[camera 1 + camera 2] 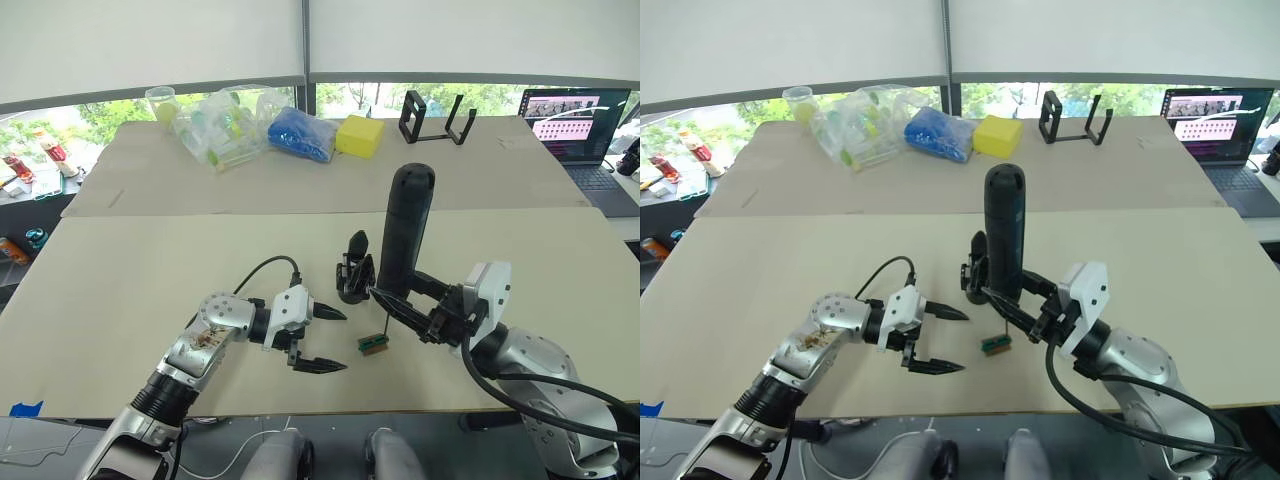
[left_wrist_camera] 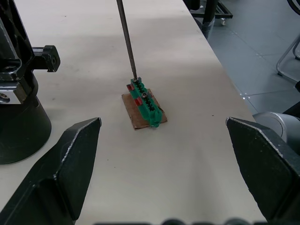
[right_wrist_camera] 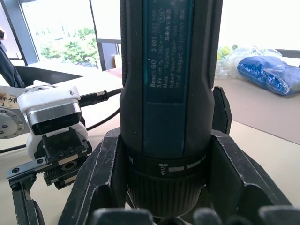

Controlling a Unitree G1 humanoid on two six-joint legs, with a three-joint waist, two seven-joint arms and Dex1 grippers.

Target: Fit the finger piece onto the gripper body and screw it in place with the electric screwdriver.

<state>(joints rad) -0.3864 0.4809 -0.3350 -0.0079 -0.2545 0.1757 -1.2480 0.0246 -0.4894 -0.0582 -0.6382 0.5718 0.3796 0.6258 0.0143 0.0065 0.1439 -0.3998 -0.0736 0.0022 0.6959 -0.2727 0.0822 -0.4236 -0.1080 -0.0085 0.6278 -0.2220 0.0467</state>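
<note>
My right gripper (image 1: 397,302) is shut on the electric screwdriver (image 1: 408,225), a thick black cylinder held upright. Its thin metal bit (image 2: 126,37) points down, with the tip on a small green-and-brown block (image 1: 373,343) on the table. Just left of the screwdriver stands the gripper body (image 1: 351,278), black, with a pointed prong rising from it; it also appears as the gripper body (image 2: 18,108) in the left wrist view. A separate finger piece is out of view. My left gripper (image 1: 341,342) is open just above the table, its fingers facing the block and holding nothing.
At the back of the far table lie clear plastic bags (image 1: 215,125), a blue bag (image 1: 300,133), a yellow block (image 1: 359,135) and a black stand (image 1: 435,120). A laptop (image 1: 575,125) sits at the back right. The table's front edge (image 1: 300,412) runs just under my arms.
</note>
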